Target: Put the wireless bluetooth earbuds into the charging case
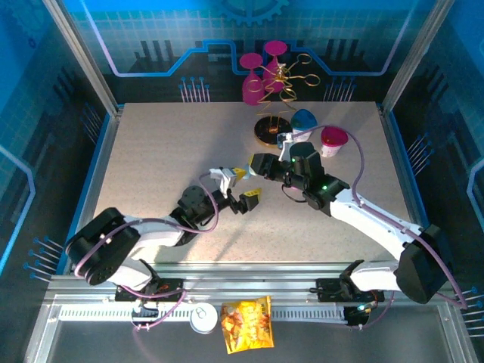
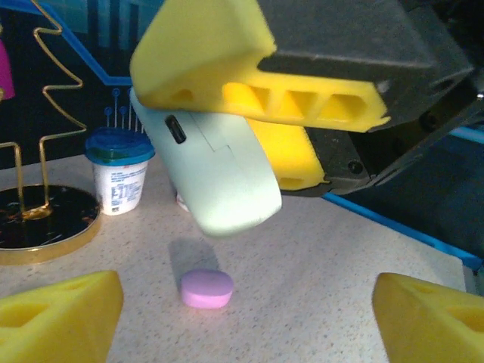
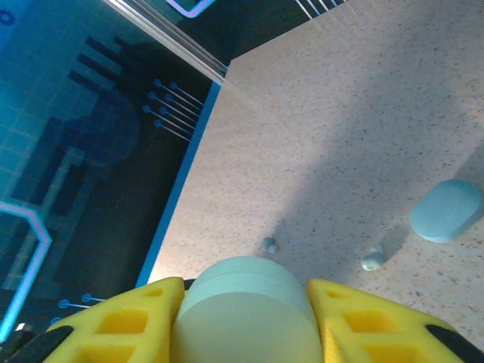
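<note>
My right gripper (image 3: 246, 299) is shut on a pale mint charging case (image 3: 246, 302), its yellow fingers on both sides. In the left wrist view that case (image 2: 219, 178) hangs tilted above the table, closed, with its shadow below. Two tiny pale blue earbuds (image 3: 270, 245) (image 3: 372, 259) lie on the table beyond it. A lilac pill-shaped case (image 2: 206, 288) rests on the table under the held case. My left gripper (image 2: 249, 333) is open, nothing between its fingers, which stand either side of the lilac case and short of it. From above, both grippers (image 1: 248, 200) (image 1: 236, 175) meet at mid-table.
A pale blue pill-shaped case (image 3: 446, 210) lies flat to the right of the earbuds. A yoghurt cup (image 2: 119, 170) and a gold wire stand on a black disc (image 2: 38, 219) sit behind. Pink glasses (image 1: 253, 76) and a pink cup (image 1: 333, 140) stand at the back.
</note>
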